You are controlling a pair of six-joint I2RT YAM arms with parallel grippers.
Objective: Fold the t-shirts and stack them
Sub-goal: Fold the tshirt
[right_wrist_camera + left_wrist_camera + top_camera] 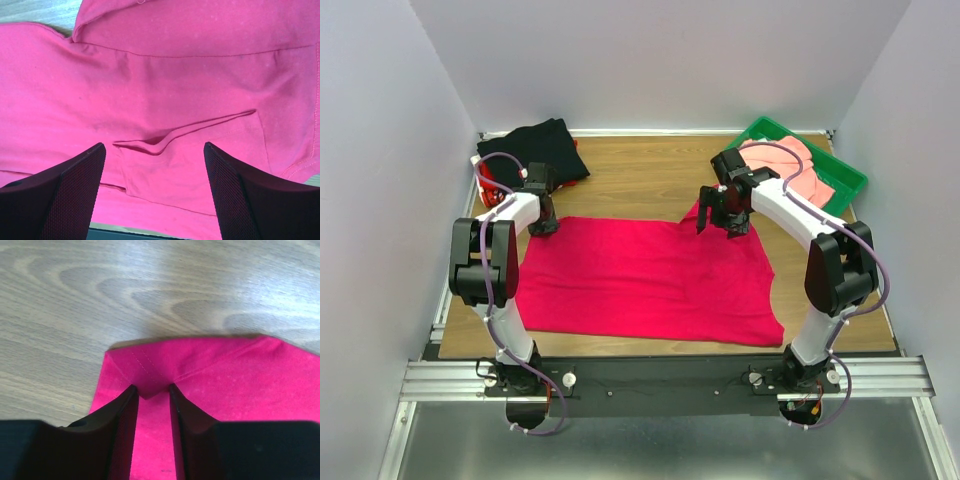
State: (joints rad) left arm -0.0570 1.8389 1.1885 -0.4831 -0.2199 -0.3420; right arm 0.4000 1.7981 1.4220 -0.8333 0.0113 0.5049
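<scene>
Top view looks down from behind over the whole worktop (pixel 650 170); both wrist views hang close above the crimson t-shirt (pixel 650 275), which all three share.

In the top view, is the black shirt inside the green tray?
No, the black shirt lies on the table at its far left corner, and the tray holds the pink shirt.

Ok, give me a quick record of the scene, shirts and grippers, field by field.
red shirt: spread flat, centre
black shirt: folded, far left corner
pink shirt: in green tray, far right
left gripper: closing on red shirt's far left corner
right gripper: open, over red shirt's far right part
</scene>
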